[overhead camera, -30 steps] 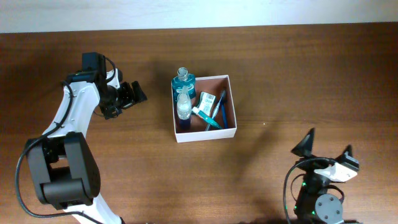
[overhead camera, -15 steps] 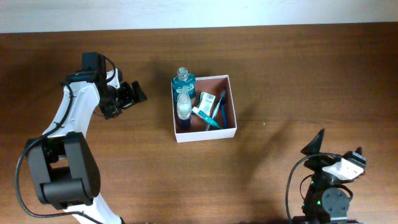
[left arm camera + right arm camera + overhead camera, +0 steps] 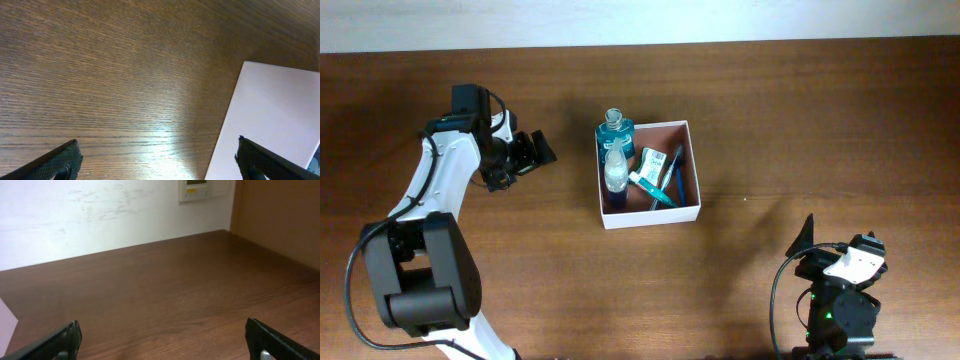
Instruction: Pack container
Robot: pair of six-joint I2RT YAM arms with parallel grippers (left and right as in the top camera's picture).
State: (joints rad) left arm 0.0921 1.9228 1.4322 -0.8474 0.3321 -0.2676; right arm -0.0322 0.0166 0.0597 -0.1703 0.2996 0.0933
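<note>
The container [image 3: 651, 217], a square white-walled box with a reddish-brown inside, stands mid-table. In it are a teal bottle [image 3: 614, 131], a clear bottle [image 3: 616, 171], a toothpaste tube [image 3: 651, 188] and a blue stick [image 3: 676, 170]. My left gripper [image 3: 533, 152] hangs open to the left of the container, apart from it and holding nothing. In the left wrist view the left gripper [image 3: 159, 161] spans bare wood, with the container's white wall [image 3: 272, 120] at the right. My right gripper [image 3: 838, 238] is open and holding nothing at the front right, far from the container.
The right wrist view has the right gripper [image 3: 162, 341] over brown tabletop, facing a white wall [image 3: 90, 215] with a small panel [image 3: 200, 189]. A white corner [image 3: 7, 322] shows at its left edge. Wood table [image 3: 800, 120] surrounds the container.
The right arm has shifted a little at the front right, first rightward, then back left, and its gripper has turned. The left arm and the container's contents have not moved.
</note>
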